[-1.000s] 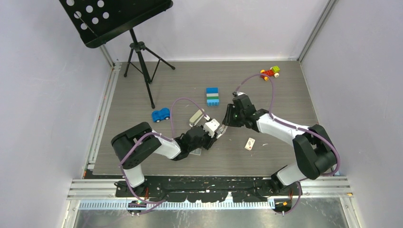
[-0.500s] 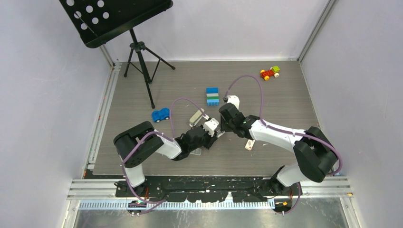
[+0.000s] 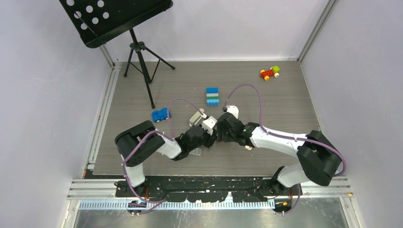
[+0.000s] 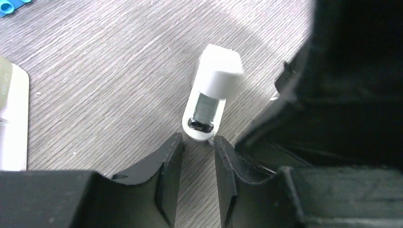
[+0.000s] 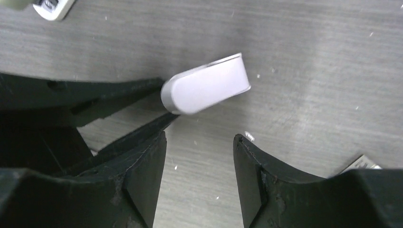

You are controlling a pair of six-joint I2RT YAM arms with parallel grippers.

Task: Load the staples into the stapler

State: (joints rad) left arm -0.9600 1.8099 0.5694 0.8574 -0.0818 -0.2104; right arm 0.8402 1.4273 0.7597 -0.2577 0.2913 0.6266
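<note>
The stapler (image 3: pixel 196 117), beige-grey on a white base, lies on the table just behind both grippers. One end of it shows in the left wrist view (image 4: pixel 12 118), and a corner shows in the right wrist view (image 5: pixel 52 7). My left gripper (image 3: pixel 209 131) (image 4: pixel 197 140) is slightly open, with its fingertips at the end of a small white clip-like piece (image 4: pixel 216 71) (image 5: pixel 205 88). A grey metal strip (image 4: pixel 207 105) sits inside that piece; whether it is the staples I cannot tell. My right gripper (image 3: pixel 220 135) (image 5: pixel 199 137) is open and empty, close beside that piece.
A small white box (image 5: pixel 363 164) (image 3: pixel 248 147) lies just right of the right gripper, partly under the arm. A blue toy car (image 3: pixel 160 114), a block stack (image 3: pixel 212 96) and a red toy vehicle (image 3: pixel 269 72) lie farther back. A music stand (image 3: pixel 138 47) stands at the back left.
The right arm has moved toward me, up against the left gripper, and its jaws have opened wider. The left gripper has stayed at the white piece and shifted slightly back.
</note>
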